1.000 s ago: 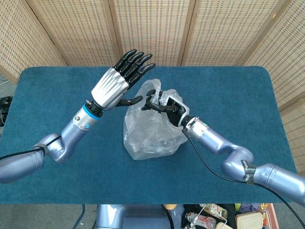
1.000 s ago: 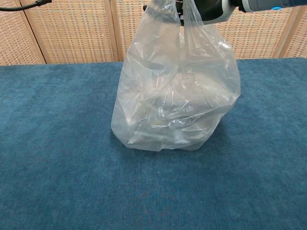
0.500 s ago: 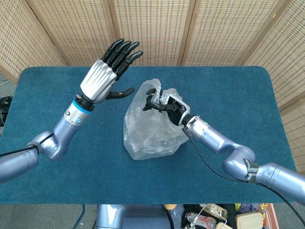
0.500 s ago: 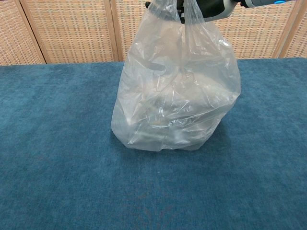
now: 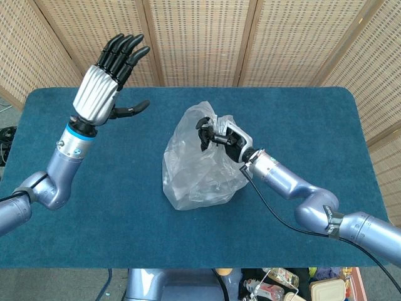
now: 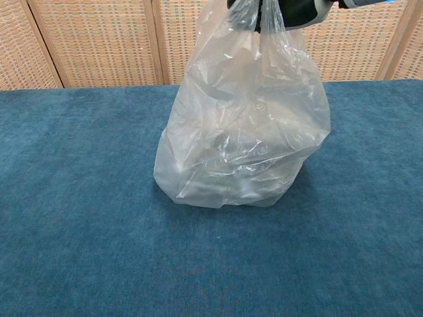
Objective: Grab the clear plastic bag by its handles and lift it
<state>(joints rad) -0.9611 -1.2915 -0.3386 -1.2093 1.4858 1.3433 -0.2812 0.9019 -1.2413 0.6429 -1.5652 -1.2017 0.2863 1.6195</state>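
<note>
Gripping the handles (image 5: 216, 128) at the top of the bag (image 5: 200, 166), the right hand (image 5: 220, 136) has done the grab. The bag's bottom seems to rest on the table (image 5: 301, 119), so lifting remains; the left hand (image 5: 103, 84), well left of the bag, is wide and empty.

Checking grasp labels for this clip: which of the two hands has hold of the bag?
The right hand grips the clear plastic bag at its top; the left hand is raised, fingers spread, holding nothing.
</note>
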